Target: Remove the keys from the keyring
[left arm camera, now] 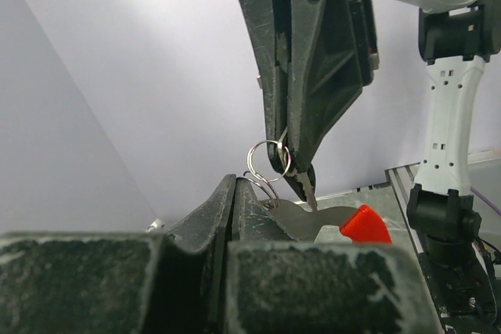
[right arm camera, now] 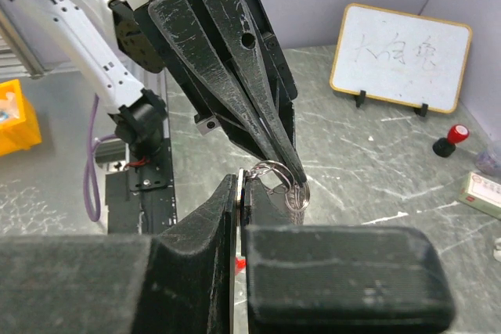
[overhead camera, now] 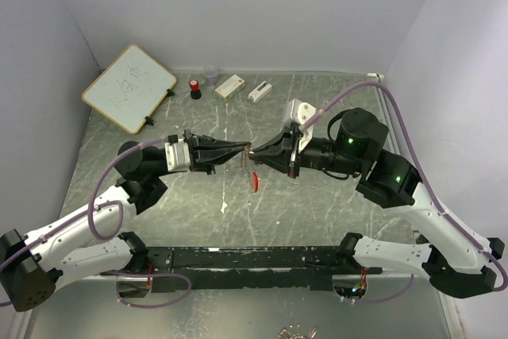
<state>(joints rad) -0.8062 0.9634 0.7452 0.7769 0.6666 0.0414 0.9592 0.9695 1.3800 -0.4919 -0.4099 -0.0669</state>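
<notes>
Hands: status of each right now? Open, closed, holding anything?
Left hand: closed, pinching the keyring at its wire loops.
Right hand: closed, pinching the same keyring at its flat metal piece.

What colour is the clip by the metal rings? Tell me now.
Red; the keyring's clip shows best in the left wrist view.
</notes>
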